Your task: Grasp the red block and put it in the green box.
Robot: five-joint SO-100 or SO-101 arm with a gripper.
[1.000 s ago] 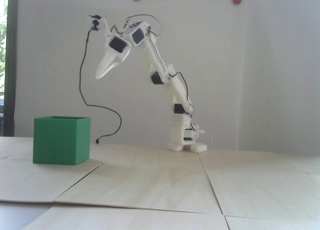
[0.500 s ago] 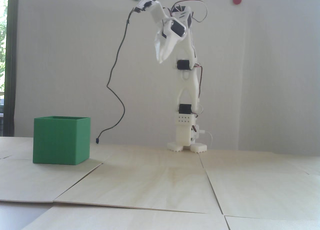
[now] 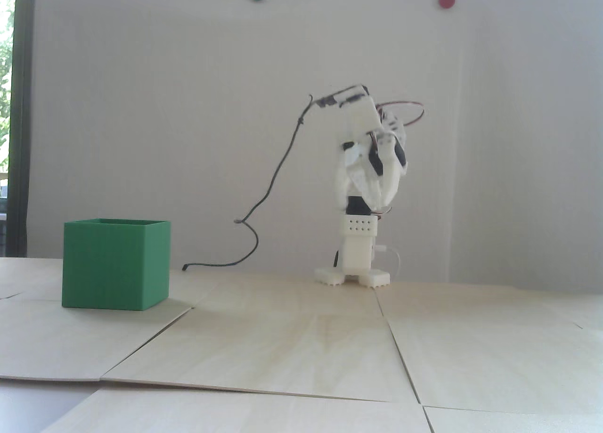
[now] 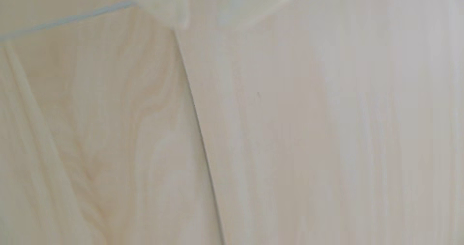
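In the fixed view the green box (image 3: 116, 264) is sitting at the far left on the pale wooden worktop (image 3: 301, 348), its open top facing up. Nothing is showing above its rim, and its inside is hidden. A black cable (image 3: 264, 195) is trailing between it and the white arm (image 3: 365, 178), which is folding up over its base well to the right of the box, with bare boards lying open all around. The fingers (image 3: 384, 202) are pointing down close to the base, but whether they are open or closed cannot be told. The red block is not showing in either view, so its direction from the fingers is unknown. The wrist view is showing blurred boards and the white fingertips at its top edge.
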